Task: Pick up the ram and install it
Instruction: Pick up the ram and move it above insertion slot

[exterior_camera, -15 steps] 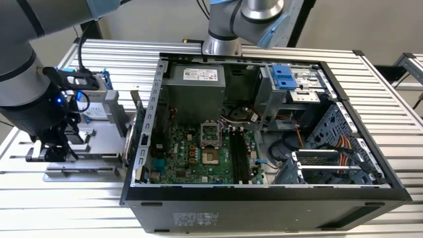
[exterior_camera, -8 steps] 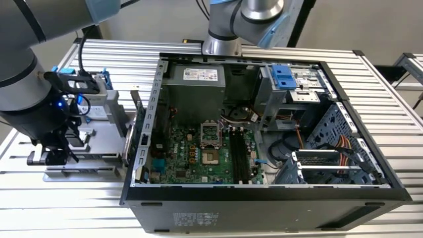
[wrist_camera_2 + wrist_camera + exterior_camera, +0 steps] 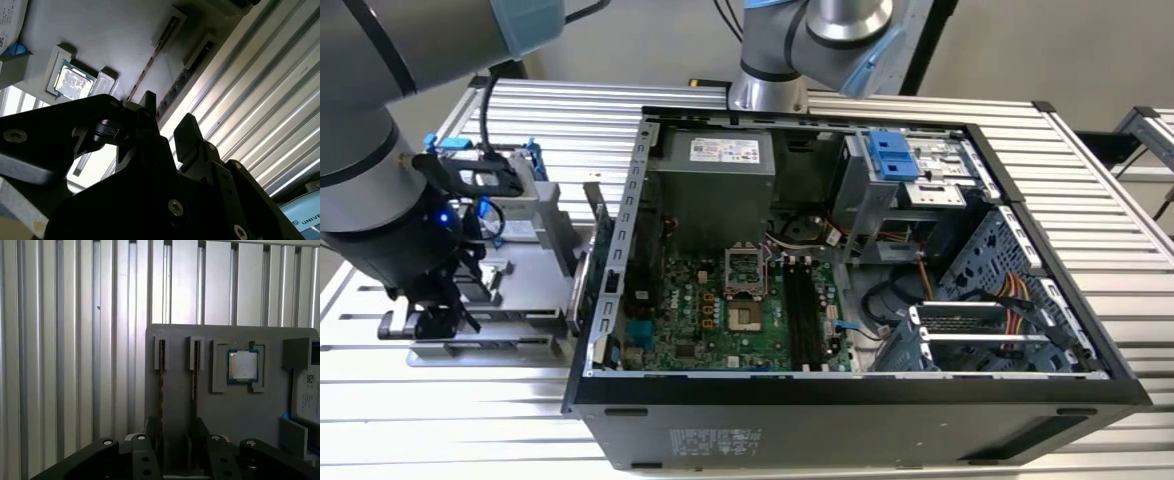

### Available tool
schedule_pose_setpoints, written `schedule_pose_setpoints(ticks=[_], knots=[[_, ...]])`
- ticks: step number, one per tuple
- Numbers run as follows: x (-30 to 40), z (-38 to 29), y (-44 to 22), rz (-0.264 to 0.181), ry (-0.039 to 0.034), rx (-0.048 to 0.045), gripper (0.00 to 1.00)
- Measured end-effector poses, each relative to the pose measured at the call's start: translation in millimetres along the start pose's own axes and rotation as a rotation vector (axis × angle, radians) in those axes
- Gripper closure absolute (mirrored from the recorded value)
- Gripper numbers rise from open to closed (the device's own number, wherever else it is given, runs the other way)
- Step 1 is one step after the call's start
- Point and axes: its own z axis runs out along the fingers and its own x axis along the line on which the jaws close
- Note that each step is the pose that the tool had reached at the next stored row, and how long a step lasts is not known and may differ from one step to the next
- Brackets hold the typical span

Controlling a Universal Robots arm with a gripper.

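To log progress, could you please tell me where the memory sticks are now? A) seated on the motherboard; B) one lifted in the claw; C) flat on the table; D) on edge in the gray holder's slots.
D: in the first wrist view, one memory stick and a second memory stick stand on edge in the gray holder, by the open claw.
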Motion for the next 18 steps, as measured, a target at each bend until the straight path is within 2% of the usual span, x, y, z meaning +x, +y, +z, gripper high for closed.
schedule_pose_setpoints(ticks=[18], knots=[[3.5, 14.8, -0.2, 0.0, 0.0012, -0.0001, 0.0]])
